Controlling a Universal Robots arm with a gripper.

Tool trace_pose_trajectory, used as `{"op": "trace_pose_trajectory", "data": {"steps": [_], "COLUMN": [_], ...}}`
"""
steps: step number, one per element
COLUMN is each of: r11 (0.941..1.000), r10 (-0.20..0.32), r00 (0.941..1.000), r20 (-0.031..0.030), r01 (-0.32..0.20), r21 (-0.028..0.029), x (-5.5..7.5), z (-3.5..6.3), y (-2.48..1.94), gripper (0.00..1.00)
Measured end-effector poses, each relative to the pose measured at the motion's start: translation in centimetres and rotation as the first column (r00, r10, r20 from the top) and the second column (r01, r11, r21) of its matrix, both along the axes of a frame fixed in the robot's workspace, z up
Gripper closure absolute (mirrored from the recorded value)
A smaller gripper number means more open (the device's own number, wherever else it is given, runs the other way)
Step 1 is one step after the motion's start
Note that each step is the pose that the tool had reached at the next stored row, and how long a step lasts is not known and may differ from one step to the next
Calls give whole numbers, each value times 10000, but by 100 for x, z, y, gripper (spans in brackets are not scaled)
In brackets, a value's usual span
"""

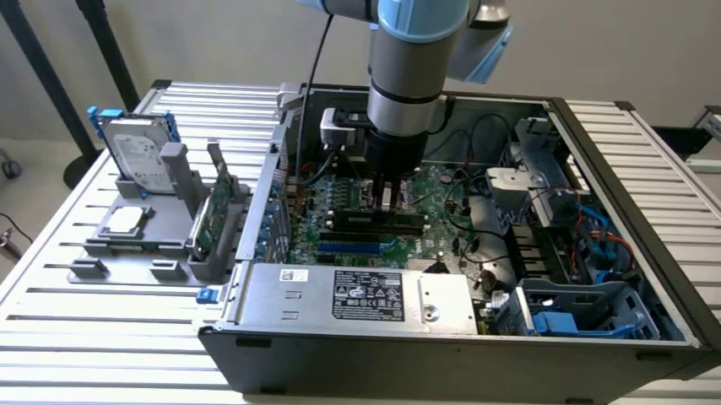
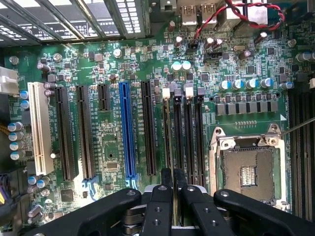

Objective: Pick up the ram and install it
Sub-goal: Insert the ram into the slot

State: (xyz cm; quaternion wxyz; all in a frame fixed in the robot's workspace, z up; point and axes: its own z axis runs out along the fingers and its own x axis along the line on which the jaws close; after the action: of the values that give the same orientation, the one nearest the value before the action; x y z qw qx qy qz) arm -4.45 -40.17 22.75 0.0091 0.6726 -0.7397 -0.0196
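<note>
The long, thin, dark green ram stick with black chips (image 1: 370, 223) lies along the memory slots on the green motherboard (image 1: 445, 196) inside the open grey computer case (image 1: 631, 253), directly under the black two-fingered gripper (image 1: 389, 196). In the wrist view a thin dark edge (image 2: 172, 142) runs up from between the fingers (image 2: 158, 206) along one of the 4 black memory slots (image 2: 189, 142) beside the silver, empty processor socket (image 2: 248, 169); that edge appears to be the ram held on its narrow side, though from this angle it is hard to separate it from the slot beneath.

So the pick-up looks done: the stick is at the slots rather than on the grey parts stand (image 1: 147, 232) on the exterior view's left, where the silver hard drive with blue rails (image 1: 138, 152) and the larger green expansion card (image 1: 219, 207) stand. Whether the ram is fully seated and its white end latches (image 2: 166, 92) have closed cannot be told, so the pressing home seems unfinished.

The silver-and-blue arm (image 1: 411, 59) drops almost vertically into the case, wrist straight down, the gripper (image 2: 172, 189) low over the board. Its fingers are pinched narrowly together, clenched on the ram's edge.
</note>
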Motion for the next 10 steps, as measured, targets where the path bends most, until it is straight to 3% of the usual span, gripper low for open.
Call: {"op": "trace_pose_trajectory", "data": {"steps": [10], "r11": [10000], "r10": [19], "r00": [10000], "r20": [-1], "r01": [-19], "r21": [-23], "x": [0], "z": [-16], "y": [0], "gripper": [86]}}
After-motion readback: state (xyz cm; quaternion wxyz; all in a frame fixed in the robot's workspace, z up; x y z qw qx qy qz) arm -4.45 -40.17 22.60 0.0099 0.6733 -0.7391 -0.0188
